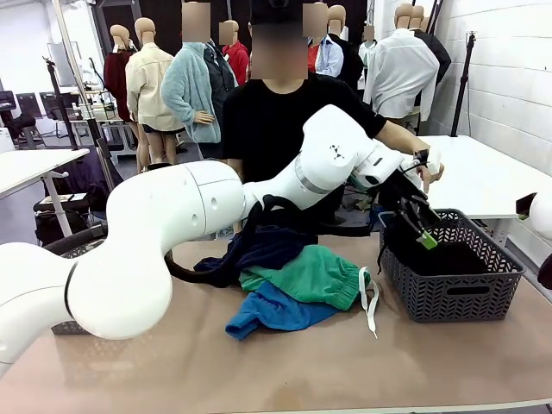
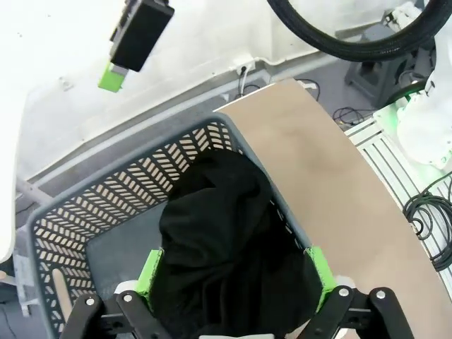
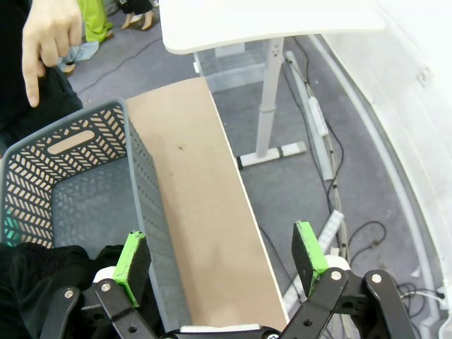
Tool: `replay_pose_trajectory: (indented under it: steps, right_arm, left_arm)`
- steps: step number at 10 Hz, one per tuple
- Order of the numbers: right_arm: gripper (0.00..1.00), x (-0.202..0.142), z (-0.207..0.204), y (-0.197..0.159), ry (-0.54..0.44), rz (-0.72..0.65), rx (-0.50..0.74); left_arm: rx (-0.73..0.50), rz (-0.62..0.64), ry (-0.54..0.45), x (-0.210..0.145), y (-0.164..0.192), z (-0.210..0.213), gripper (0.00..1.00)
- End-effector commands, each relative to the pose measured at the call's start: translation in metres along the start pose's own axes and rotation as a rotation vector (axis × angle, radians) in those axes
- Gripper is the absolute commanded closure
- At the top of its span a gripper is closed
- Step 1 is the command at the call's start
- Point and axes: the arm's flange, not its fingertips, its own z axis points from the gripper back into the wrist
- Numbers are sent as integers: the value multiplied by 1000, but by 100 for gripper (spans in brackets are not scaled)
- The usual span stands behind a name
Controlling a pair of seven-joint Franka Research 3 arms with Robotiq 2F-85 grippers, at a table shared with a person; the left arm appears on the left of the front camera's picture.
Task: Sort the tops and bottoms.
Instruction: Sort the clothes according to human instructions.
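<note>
- Left hand (image 1: 420, 226) is hanging wide open over the grey slotted plastic basket (image 1: 448, 293), crumpled black garment (image 2: 226, 233) lying inside, between its pads.
- Right hand (image 3: 220, 258) is gaping wide above the basket's rim and the bare brown table (image 3: 191, 176) edge, with open floor (image 3: 304, 106) beyond.
</note>
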Motion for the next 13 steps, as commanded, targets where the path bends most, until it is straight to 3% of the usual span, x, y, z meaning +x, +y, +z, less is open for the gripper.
replay_pose_trajectory:
  steps: [1, 3, 4, 6, 9, 11, 13]
  right_arm:
    - [0, 0, 1, 1, 10, 4, -2]
    - [0, 0, 1, 1, 10, 4, -2]
    - [0, 0, 1, 1, 10, 4, -2]
    - [0, 0, 1, 1, 10, 4, -2]
    - [0, 0, 1, 1, 10, 4, -2]
    - [0, 0, 1, 1, 10, 4, -2]
    - [0, 0, 1, 1, 10, 4, -2]
  left_arm:
    - [84, 11, 112, 62, 150, 3, 0]
    - [174, 120, 394, 44, 117, 74, 0]
    - [315, 238, 478, 25, 89, 120, 0]
    - [482, 459, 480, -14, 18, 181, 0]
    - [813, 760, 358, -68, -94, 235, 0]
    - [896, 797, 266, -78, -130, 241, 0]
    - [978, 890, 242, -92, -168, 246, 0]
